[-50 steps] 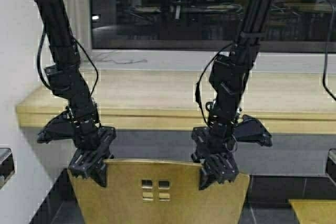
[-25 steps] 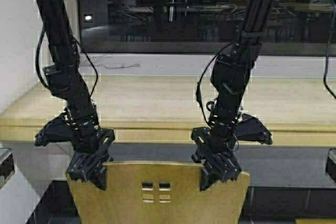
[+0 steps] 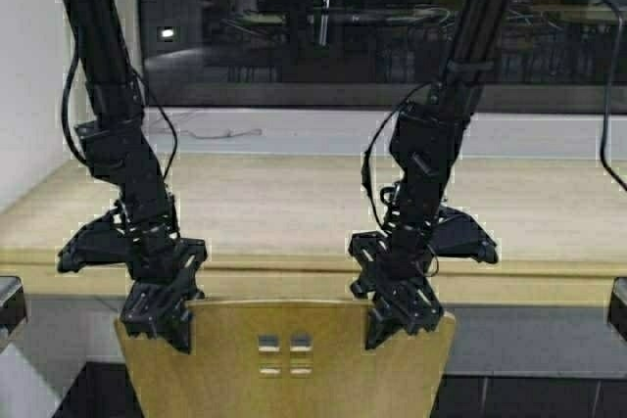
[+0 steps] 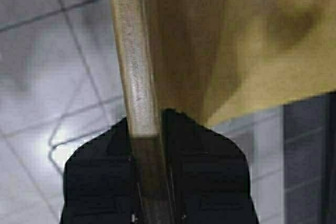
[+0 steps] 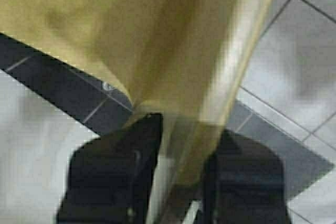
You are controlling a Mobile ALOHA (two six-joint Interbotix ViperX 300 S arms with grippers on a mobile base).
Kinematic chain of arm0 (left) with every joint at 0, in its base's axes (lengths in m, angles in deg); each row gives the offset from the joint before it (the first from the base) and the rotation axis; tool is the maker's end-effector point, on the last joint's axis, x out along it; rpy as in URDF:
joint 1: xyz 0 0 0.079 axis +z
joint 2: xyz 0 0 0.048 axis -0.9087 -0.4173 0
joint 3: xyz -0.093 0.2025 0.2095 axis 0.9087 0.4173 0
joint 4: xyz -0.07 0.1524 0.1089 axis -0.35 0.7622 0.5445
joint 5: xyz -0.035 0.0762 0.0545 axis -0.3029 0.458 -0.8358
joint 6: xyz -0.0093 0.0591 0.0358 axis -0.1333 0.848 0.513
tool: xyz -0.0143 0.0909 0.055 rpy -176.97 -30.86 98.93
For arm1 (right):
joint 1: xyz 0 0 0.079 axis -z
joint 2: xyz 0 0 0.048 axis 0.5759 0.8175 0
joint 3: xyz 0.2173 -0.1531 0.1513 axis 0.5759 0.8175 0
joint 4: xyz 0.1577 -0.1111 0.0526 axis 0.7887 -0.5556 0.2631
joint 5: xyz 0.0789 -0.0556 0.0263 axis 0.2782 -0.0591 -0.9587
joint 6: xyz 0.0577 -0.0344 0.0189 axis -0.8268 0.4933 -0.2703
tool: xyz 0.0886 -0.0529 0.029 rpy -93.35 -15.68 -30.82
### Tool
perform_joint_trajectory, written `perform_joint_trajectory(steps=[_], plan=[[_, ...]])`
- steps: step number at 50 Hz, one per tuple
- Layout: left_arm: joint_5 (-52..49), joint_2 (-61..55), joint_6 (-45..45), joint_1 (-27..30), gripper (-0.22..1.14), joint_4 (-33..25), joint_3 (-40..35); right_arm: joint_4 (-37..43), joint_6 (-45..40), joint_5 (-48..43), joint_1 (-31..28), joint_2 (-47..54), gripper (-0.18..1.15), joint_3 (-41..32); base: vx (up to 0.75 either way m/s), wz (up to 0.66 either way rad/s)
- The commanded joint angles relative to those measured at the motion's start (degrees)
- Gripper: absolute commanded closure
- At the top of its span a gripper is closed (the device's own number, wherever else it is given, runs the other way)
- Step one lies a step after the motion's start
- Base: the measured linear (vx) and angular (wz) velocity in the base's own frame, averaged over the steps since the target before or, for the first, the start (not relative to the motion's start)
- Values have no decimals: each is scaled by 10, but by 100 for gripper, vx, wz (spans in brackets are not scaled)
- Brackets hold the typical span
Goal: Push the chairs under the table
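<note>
Before the table (image 3: pixel 294 212), both claws (image 3: pixel 160 312) (image 3: pixel 400 312) grip the chair (image 3: pixel 284 354) backrest.

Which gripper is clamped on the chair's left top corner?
The left gripper, gripping the plywood chair backrest's left corner; the right gripper holds the opposite corner.

Chair (image 3: pixel 284 354): only backrest top shows in the high view, seat & legs cut off by its bottom edge. My right wrist view is blurred, chair edge smeared. Table (image 3: pixel 294 203) runs off both sides; underside hidden.
</note>
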Motion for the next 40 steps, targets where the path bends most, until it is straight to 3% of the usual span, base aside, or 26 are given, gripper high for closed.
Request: perform_joint_trajectory(steps=[1, 40], plan=[[13, 18, 30, -4, 58, 8, -7, -25, 25, -7, 14, -12, 78, -8, 22, -3], [18, 14, 35, -4, 56, 13, -16, -47, 25, -9, 16, -5, 77, -5, 19, 3]])
